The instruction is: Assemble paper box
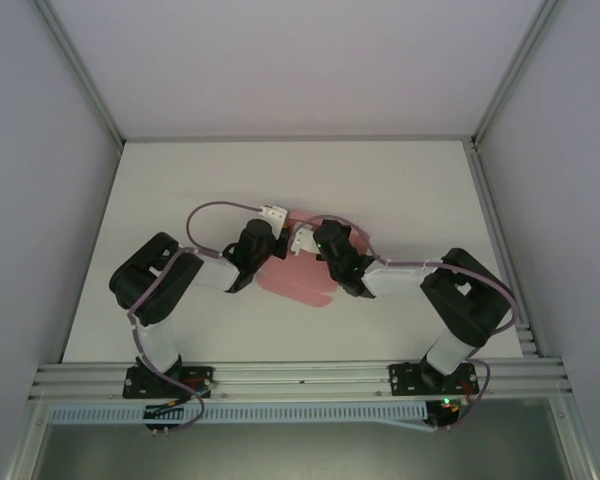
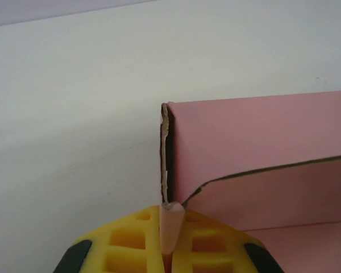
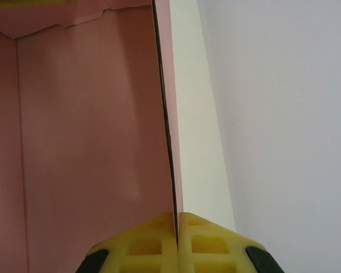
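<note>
Now, mid-fold: the paper box sits on the table, left gripper pinching its corner flap, right gripper clamped on a side wall. Next, I reckon, that flap needs tucking inside.

Readable text, labels, brands, numbers, signs: none; paper box: plain pink card, no print legible on its visible faces.

White table between pale grey walls, aluminium rail nearside.
</note>
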Action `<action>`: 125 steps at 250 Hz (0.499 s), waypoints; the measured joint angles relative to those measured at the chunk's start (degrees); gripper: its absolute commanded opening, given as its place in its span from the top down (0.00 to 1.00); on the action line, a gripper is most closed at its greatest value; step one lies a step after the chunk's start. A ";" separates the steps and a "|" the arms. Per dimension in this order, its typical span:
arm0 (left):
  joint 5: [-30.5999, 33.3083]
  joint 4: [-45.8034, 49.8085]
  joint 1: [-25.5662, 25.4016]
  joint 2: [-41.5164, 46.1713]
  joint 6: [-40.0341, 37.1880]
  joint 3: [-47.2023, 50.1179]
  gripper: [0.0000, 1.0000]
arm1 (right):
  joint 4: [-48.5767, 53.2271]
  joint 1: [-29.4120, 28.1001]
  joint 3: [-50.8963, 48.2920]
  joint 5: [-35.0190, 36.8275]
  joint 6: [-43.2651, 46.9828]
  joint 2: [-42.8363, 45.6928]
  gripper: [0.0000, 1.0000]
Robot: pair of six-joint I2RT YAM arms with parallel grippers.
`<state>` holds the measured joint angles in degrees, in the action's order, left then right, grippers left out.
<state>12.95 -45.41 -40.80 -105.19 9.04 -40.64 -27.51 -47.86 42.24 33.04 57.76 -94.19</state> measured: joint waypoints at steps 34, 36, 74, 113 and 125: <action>5.88 0.35 -1.49 -1.29 2.95 -1.22 1.00 | -0.04 -0.46 0.00 0.00 -1.05 0.02 1.00; 6.10 0.39 -1.53 -1.36 3.08 -1.33 1.00 | -0.04 -0.50 0.00 -0.02 -1.07 0.02 1.00; 11.23 2.16 -2.86 -2.29 6.34 -3.10 1.00 | 0.09 -0.55 0.28 -0.66 -2.16 0.04 1.00; 14.56 4.31 -3.69 -2.71 8.20 -4.44 1.00 | 0.42 -0.55 0.59 -1.16 -2.95 0.04 1.00; 15.32 4.76 -3.91 -2.71 8.70 -4.59 1.00 | 0.42 -0.59 0.63 -1.27 -2.97 0.04 1.00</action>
<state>28.27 -40.64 -44.71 -107.90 17.74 -45.23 -27.09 -48.45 42.87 31.77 54.78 -94.15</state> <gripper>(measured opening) 0.044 0.047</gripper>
